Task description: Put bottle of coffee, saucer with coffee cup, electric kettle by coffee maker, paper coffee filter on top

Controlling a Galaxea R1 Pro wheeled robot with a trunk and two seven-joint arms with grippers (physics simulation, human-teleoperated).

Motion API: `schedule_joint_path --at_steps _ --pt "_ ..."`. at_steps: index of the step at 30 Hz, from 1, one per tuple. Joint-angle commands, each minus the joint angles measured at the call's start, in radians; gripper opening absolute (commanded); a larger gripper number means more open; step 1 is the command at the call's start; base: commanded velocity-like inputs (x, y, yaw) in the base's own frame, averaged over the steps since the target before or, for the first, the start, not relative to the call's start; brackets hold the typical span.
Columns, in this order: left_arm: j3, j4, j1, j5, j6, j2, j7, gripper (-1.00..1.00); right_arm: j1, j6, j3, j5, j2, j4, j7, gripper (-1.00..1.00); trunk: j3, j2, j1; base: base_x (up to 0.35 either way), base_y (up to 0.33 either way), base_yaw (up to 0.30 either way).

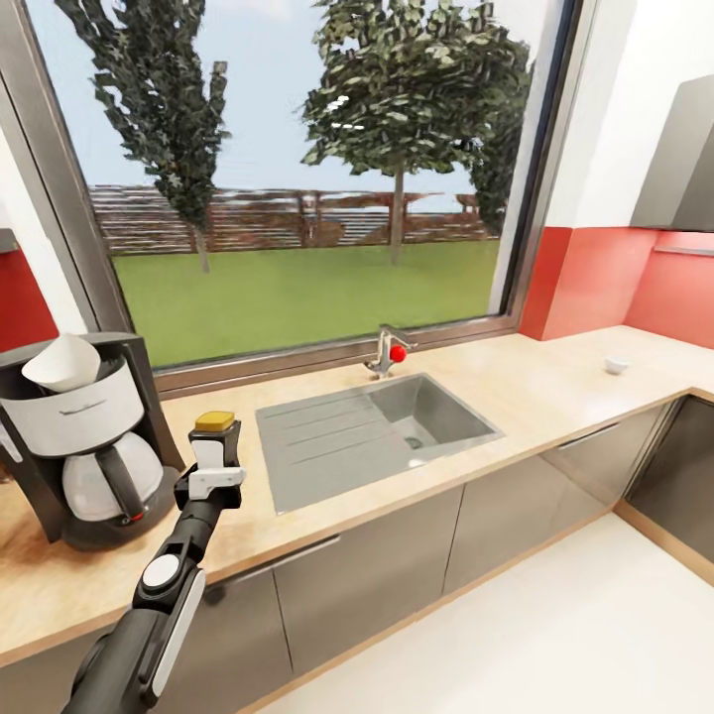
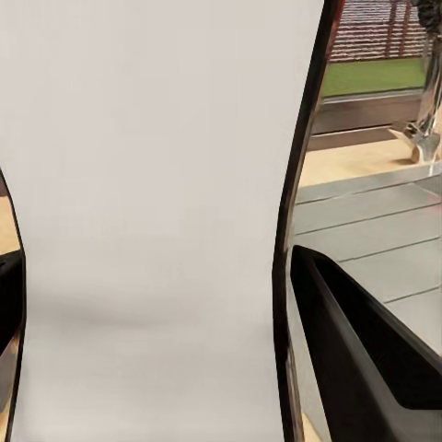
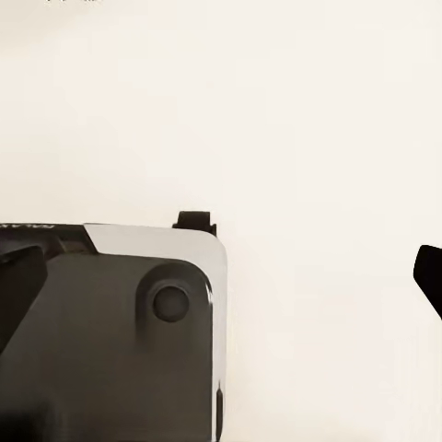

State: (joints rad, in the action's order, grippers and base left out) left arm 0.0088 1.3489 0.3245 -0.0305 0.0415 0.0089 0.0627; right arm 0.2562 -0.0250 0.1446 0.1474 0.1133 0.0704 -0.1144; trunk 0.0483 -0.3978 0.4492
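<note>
Your left hand (image 1: pixel 213 474) is gripping the bottle of coffee (image 1: pixel 214 442), holding it upright over the worktop (image 1: pixel 555 387) between the coffee maker (image 1: pixel 84 441) and the sink (image 1: pixel 372 431). The paper coffee filter (image 1: pixel 61 363) is sitting atop the maker. I cannot tell your right hand's state.

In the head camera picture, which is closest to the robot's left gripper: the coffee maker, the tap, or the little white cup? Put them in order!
From the left gripper:
1. Coffee maker, just beside it.
2. Tap, behind the sink.
3. Coffee cup, far along the countertop.

Bright, even daylight; soft renders
</note>
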Motion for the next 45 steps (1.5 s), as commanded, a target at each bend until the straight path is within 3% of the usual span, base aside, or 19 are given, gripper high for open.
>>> schedule_joint_path --at_steps 1,5,10,14,39,45 --pt "-0.001 0.001 0.001 -0.005 0.004 0.000 0.003 -1.00 0.001 -0.003 0.009 0.010 0.000 -0.001 -0.004 1.00 0.002 -0.002 0.001 0.125 -0.041 0.001" --pt "-0.001 -0.027 0.001 -0.005 0.002 0.000 0.004 -1.00 0.001 -0.003 0.009 0.011 0.000 -0.001 -0.004 1.00 0.003 -0.002 0.001 0.201 -0.068 0.052" --pt "-0.001 -0.066 0.001 -0.004 -0.088 -0.005 0.006 -1.00 0.001 -0.003 0.009 0.011 0.000 -0.001 -0.003 1.00 0.007 -0.002 0.001 0.040 -0.011 0.114" --pt "-0.001 -0.069 0.001 -0.001 -0.111 -0.007 0.008 -1.00 0.001 -0.003 0.008 0.011 0.000 -0.001 -0.004 1.00 0.007 -0.002 0.001 0.004 -0.001 0.018" --pt "0.004 -0.161 -0.013 -0.005 -0.118 -0.006 0.065 -1.00 0.001 -0.003 0.007 0.011 0.004 -0.001 -0.002 1.00 0.013 -0.002 0.001 0.029 0.000 0.021" --pt "0.008 -0.156 -0.019 -0.005 -0.111 0.000 0.061 -1.00 0.000 -0.003 0.009 0.009 -0.019 0.000 0.001 1.00 0.013 -0.002 0.001 0.000 0.000 0.000"
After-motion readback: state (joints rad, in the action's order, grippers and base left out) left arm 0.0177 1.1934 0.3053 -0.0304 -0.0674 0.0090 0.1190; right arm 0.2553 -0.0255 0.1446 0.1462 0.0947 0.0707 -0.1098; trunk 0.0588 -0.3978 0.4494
